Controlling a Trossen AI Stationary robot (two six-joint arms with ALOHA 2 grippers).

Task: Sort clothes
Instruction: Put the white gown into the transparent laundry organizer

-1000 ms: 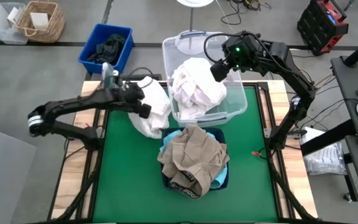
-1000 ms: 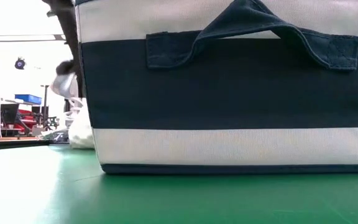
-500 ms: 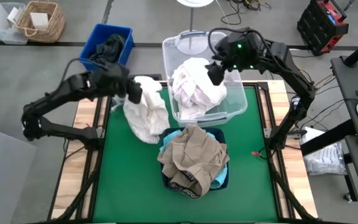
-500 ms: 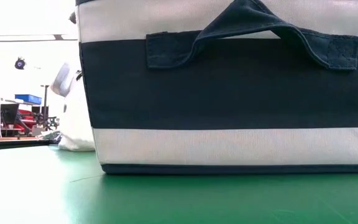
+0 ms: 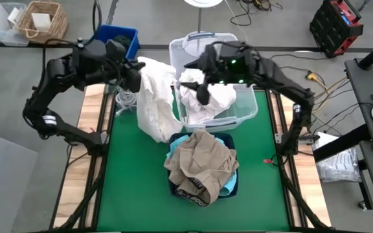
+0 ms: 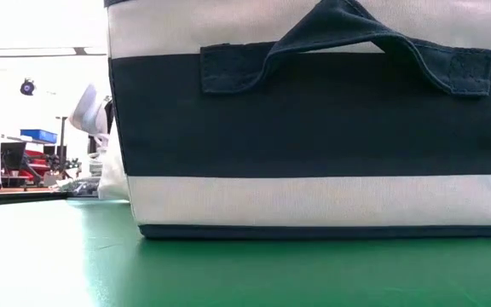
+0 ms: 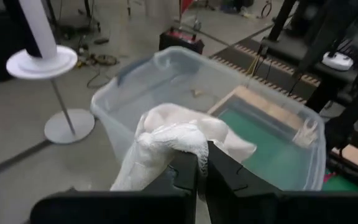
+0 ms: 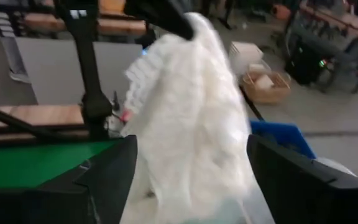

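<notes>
My left gripper (image 5: 136, 72) is shut on a white garment (image 5: 155, 103), raised over the table's far left part. The garment hangs from it, and its lower end (image 5: 160, 134) reaches down to the green mat beside the navy fabric box (image 5: 228, 188). My right gripper (image 5: 193, 83) is open above the clear bin (image 5: 248, 110) of white clothes (image 5: 206, 97), its fingers pointing at the hanging garment (image 8: 188, 106) and standing on either side of it without touching. A khaki garment (image 5: 203, 165) lies over a teal one (image 5: 185, 140) on the box. My left gripper pinches a bunched top fold (image 7: 178, 142) of the white garment between its two shut fingers. The cloth hangs slack below the fingers in a long drape (image 5: 153, 107), with its lower end at the mat.
A blue bin (image 5: 103, 40) holding dark clothes stands off the table's far left corner, with a wicker basket (image 5: 41, 21) beyond it. A thin white cable (image 5: 127, 97) lies at the mat's far left edge. The low view is filled by the striped box (image 6: 314, 128).
My left gripper has risen and gone toward the table's far edge, drawing the white garment up from a heap on the mat into a long hanging drape. My right gripper has swung toward the table's left, over the bin, toward the hanging garment.
</notes>
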